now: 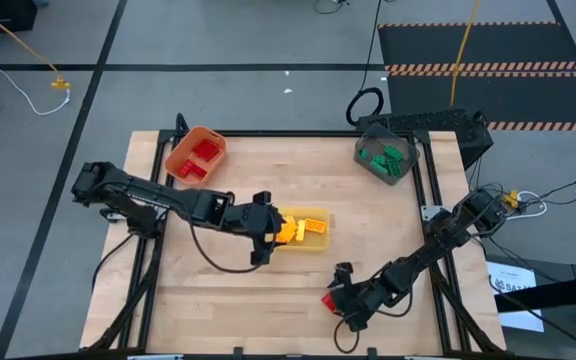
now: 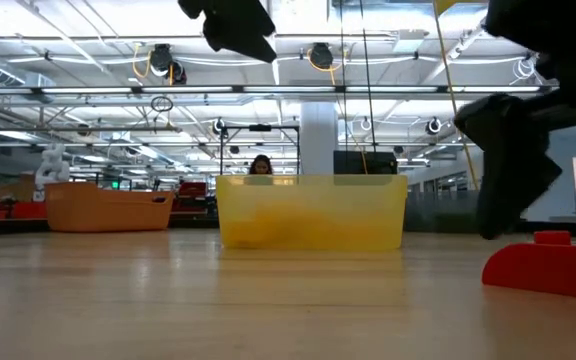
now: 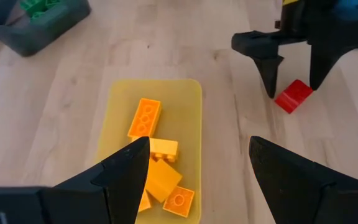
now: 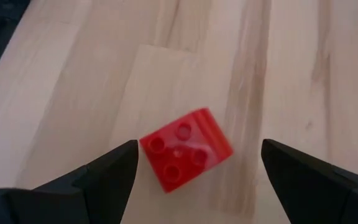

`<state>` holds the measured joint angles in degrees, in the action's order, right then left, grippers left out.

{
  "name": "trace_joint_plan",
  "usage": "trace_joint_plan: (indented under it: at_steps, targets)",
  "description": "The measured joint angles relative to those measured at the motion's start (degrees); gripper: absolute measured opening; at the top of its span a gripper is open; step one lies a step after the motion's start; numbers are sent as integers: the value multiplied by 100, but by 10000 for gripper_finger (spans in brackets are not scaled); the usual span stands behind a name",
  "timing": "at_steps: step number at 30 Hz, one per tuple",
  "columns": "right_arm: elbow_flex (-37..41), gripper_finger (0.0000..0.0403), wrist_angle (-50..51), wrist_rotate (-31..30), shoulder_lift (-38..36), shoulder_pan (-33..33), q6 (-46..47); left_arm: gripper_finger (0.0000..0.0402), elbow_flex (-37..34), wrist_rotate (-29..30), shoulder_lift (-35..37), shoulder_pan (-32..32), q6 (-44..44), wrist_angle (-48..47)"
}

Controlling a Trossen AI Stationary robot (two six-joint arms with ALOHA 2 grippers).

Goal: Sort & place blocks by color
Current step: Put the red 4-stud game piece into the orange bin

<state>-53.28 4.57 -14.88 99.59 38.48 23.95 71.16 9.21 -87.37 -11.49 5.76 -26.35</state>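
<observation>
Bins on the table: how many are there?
3: an orange bin at the far left, a dark grey bin at the far right, and a yellow bin mid-table beside the left tool.

Table [image 1: 268, 300]: pale wood, lengthwise grain in light and tan boards, black frame at the edges. Orange bin [image 1: 196, 155], far left corner: orange walls, red blocks [image 1: 200, 158] inside. Dark grey bin [image 1: 386, 157], far right corner: grey walls, green blocks [image 1: 383, 158] inside. Yellow bin [image 1: 303, 232], table centre: translucent yellow, holding yellow-orange studded blocks [image 3: 145, 118]. Red block [image 4: 185, 148], near the table's front edge right of centre: bright red, four round studs on top. Left claw [image 3: 197, 168] and right claw [image 4: 197, 168]: black fingers, both arms black. Floor [image 1: 268, 40] beyond the table: grey with black lines; a black mat with orange-and-black striped borders [image 1: 478, 68] past the far right corner.
</observation>
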Motion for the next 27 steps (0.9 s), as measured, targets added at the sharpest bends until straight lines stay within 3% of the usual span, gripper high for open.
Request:
trace_joint_plan:
  at_steps: [5,22,27]
  targets:
    - [0,329,-4,-161,0,0,-505,274,0,1,0,59,32,7]
    - [-11,328,-110,-123,323,0,-708,274,0,2,0,15,151,-11]
    - [-11,294,-121,-141,315,2,-757,274,0,2,0,15,151,-13]
